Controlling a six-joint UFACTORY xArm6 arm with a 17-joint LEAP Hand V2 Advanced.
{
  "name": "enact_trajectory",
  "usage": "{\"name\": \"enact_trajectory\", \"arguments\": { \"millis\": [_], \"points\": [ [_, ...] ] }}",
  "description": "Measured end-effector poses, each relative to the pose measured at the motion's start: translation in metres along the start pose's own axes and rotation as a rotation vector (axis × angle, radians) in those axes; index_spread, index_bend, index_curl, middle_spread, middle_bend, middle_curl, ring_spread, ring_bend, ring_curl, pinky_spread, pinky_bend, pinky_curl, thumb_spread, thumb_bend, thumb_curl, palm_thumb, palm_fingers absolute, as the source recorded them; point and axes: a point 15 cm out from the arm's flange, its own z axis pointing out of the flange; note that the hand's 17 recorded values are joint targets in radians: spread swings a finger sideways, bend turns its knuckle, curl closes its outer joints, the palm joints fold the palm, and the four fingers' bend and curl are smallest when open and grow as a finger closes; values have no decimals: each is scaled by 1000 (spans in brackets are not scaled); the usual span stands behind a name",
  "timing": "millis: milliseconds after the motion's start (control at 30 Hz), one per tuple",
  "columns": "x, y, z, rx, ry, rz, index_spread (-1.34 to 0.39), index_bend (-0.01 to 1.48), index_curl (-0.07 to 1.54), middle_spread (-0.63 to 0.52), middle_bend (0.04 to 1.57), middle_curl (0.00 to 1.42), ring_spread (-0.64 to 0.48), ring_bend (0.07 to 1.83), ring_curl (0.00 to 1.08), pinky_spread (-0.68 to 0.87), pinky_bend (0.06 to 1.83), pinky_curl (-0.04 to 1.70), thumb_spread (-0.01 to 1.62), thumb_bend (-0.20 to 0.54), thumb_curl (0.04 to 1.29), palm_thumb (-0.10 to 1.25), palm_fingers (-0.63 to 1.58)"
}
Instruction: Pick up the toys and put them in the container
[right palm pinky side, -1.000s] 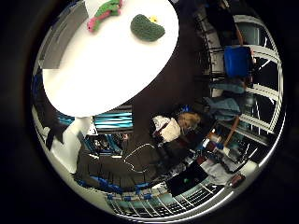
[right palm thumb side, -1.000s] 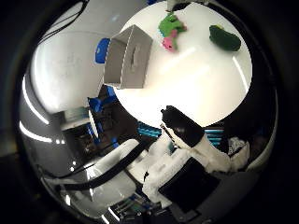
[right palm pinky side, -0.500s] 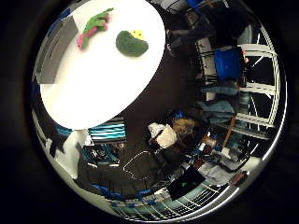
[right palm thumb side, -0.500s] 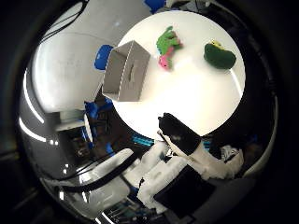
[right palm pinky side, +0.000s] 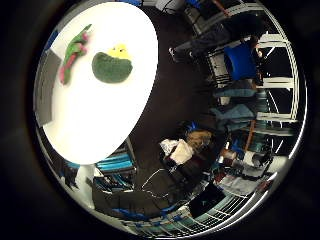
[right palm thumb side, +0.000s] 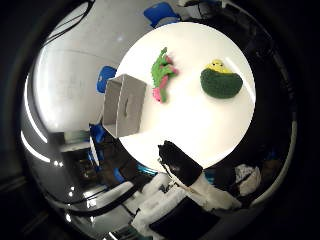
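Observation:
A round white table (right palm thumb side: 200, 125) lies far below the palm. On it rest a green and pink plush toy (right palm thumb side: 162, 75) and a dark green round plush with a yellow head (right palm thumb side: 220, 82), a short gap apart. A grey open box (right palm thumb side: 125, 106) stands at the table's edge beside the green and pink toy. The black end of my other arm reaches in over the table's rim, touching nothing. The rest of the arm is partly in view.
The table stands on a dark floor (right palm pinky side: 175, 100). Blue chairs (right palm pinky side: 241, 61) and white racks stand beyond it, and bags and clutter (right palm pinky side: 186, 148) lie on the floor near the table. Another blue chair (right palm thumb side: 161, 12) is behind the table.
The whole picture has shifted, so the camera has moved: the table and toys now sit more centrally in the thumb side view. The toys and box keep their places on the table.

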Motion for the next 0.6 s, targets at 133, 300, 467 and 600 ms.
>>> {"name": "enact_trajectory", "arguments": {
  "millis": [133, 300, 467, 600],
  "points": [
    [7, -14, 30, 8, -10, 5, -373, 152, 244, 128, 203, 328, 223, 334, 263, 431, 485, 310, 1154, -22, 275, 498, 104],
    [6, -29, 67, -6, -21, -6, -372, 152, 246, 131, 200, 330, 222, 333, 258, 428, 492, 306, 1136, -20, 284, 494, 91],
    [-3, -34, 108, -45, -46, -10, -372, 151, 247, 136, 201, 331, 222, 330, 257, 424, 500, 303, 1127, -22, 285, 479, 85],
    [-6, -35, 139, -58, -52, -5, -372, 151, 248, 137, 205, 333, 222, 332, 258, 424, 498, 301, 1122, -19, 288, 486, 87]
  ]
}}
